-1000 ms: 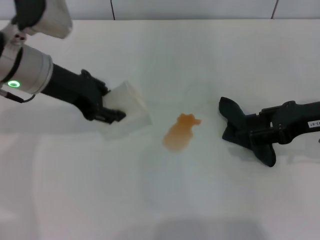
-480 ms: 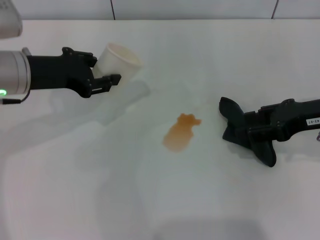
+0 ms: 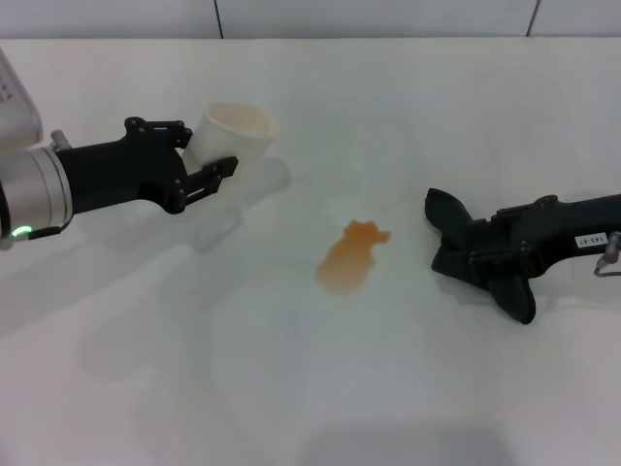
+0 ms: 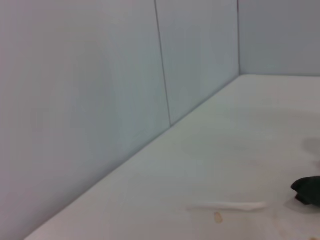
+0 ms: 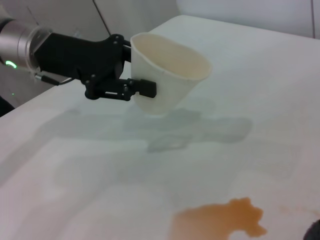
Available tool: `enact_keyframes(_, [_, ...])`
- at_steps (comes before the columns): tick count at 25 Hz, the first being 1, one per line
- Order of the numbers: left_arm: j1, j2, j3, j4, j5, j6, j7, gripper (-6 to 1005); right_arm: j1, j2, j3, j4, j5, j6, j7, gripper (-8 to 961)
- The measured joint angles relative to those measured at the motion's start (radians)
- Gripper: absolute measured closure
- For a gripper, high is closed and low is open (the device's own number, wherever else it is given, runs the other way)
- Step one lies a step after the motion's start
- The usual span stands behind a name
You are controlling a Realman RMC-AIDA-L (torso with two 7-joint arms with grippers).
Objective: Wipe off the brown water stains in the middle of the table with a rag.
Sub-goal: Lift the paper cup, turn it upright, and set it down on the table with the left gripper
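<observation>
Left gripper [image 3: 204,160]: clamped on whitish translucent plastic cup [image 3: 236,136], now lifted upright, clear of the spill
Stain: orange-brown liquid blotch [image 3: 351,256] mid white table [image 3: 310,388], unwiped
Right gripper [image 3: 485,254]: reaching for dark crumpled rag [image 3: 456,233] beside the blotch; wiping yet to begin

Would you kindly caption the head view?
Left pincer holds cup; right pincer reaches for rag beside brown water stains.
</observation>
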Motion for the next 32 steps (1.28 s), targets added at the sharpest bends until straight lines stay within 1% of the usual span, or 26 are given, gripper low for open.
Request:
enact_keyframes(4, [0.003, 0.0, -0.002, -0.038, -0.028, -0.013, 0.06, 590, -0.001, 0.0, -0.015, 0.001, 0.002, 0.018, -0.001, 346])
enact_keyframes(9, [0.004, 0.0, -0.002, -0.106, -0.07, -0.06, 0.158, 590, 0.001, 0.0, -0.037, 0.002, 0.006, 0.036, -0.001, 345])
enact_keyframes(10, [0.002, 0.0, -0.002, -0.116, -0.076, -0.063, 0.171, 590, 0.001, 0.0, -0.059, 0.001, 0.006, 0.055, -0.002, 345])
enact_keyframes(13, [-0.006, 0.0, -0.004, -0.161, -0.101, -0.078, 0.229, 591, 0.001, 0.0, -0.078, 0.0, 0.007, 0.074, -0.003, 345])
enact_keyframes(25, [0.0, -0.002, -0.001, -0.193, -0.114, -0.089, 0.282, 590, 0.001, 0.0, -0.109, -0.007, 0.007, 0.095, -0.004, 345])
enact_keyframes(30, [0.008, -0.002, -0.003, -0.225, -0.169, -0.088, 0.353, 589, 0.0, 0.0, -0.116, -0.003, 0.007, 0.101, -0.011, 345])
enact_keyframes(32, [0.013, -0.002, -0.003, -0.243, -0.193, -0.087, 0.391, 588, -0.002, 0.001, -0.133, -0.003, 0.004, 0.125, -0.016, 346])
